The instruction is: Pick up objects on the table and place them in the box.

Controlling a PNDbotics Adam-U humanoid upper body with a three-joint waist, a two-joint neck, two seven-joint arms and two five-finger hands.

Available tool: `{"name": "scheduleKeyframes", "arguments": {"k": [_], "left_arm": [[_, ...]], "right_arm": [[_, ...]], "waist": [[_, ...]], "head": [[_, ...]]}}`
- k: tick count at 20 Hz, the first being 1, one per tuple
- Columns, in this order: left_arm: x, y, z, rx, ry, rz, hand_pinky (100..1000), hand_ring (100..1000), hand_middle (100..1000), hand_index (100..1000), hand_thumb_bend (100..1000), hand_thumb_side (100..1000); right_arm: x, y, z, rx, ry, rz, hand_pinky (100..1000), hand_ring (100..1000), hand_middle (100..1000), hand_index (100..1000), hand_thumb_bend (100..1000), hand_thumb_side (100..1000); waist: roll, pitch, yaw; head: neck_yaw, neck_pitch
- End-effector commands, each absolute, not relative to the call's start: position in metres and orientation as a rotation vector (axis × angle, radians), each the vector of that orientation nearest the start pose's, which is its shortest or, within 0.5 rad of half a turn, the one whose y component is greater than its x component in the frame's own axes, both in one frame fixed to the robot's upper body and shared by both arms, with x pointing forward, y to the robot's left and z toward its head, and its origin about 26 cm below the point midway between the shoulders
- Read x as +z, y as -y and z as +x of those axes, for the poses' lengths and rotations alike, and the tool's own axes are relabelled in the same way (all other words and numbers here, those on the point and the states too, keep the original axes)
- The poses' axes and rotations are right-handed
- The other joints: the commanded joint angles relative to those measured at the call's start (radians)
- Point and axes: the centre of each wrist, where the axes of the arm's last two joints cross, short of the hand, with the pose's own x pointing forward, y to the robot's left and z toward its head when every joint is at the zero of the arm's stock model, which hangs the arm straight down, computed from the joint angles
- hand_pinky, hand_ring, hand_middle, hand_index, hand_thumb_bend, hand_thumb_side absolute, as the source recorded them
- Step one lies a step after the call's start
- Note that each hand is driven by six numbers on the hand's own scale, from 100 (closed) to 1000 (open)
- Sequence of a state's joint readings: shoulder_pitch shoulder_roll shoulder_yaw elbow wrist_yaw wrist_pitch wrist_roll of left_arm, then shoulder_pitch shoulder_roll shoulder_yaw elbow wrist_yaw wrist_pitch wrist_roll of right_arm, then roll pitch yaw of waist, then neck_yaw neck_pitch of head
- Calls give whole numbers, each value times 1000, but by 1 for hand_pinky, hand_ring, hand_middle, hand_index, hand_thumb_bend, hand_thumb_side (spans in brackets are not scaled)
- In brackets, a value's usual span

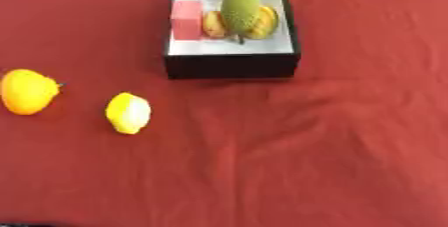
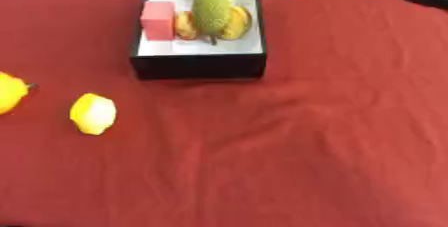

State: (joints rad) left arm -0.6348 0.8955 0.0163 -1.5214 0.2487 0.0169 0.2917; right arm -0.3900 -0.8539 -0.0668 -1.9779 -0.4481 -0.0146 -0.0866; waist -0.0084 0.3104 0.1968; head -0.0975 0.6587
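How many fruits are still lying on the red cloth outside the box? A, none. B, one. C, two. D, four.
C: an orange-yellow fruit and a yellow lemon lie on the red cloth, left of and nearer than the black box; everything else sits inside the box.

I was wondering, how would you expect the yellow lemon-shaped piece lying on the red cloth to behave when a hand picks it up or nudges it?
The lemon looks rounded and oval, so a nudge would probably make it roll or wobble rather than slide. The red cloth beneath looks soft and wrinkled, which may damp rolling. Its surface appears smooth, so it could slip from fingertips unless they close around its widest part.
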Motion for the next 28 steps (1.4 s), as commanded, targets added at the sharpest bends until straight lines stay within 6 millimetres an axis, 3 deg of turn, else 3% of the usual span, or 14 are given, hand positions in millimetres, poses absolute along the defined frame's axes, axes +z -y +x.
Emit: {"name": "scheduleKeyframes", "arguments": {"k": [1,7,11,15,25,28], "left_arm": [[347,-403,343,-492,2109,867,801,870,808,864,579,619],[365,-401,332,-1057,1756,980,860,898,845,890,628,541],[364,-402,335,-1252,1575,1006,877,902,840,870,705,420],[357,-408,343,-1352,1428,990,881,901,832,857,739,331],[325,-428,373,-1404,1191,925,879,892,806,848,793,304],[312,-431,385,-1422,1134,880,872,884,798,834,776,190]], "right_arm": [[297,334,285,468,2378,-202,843,826,742,882,306,197],[274,345,282,316,2322,-281,840,822,736,877,277,229],[269,346,282,302,2272,-321,835,815,728,872,278,236],[270,345,282,286,2248,-350,832,815,726,871,277,237],[270,342,283,245,2178,-387,827,806,717,866,266,258],[270,341,283,239,2173,-384,825,802,713,863,263,258]], "waist": [[8,-31,-2],[19,-36,-6],[26,-37,-9],[31,-37,-12],[36,-38,-11],[35,-39,-13]], "head": [[6,1],[28,7],[34,12],[41,13],[62,20],[73,22]]}}
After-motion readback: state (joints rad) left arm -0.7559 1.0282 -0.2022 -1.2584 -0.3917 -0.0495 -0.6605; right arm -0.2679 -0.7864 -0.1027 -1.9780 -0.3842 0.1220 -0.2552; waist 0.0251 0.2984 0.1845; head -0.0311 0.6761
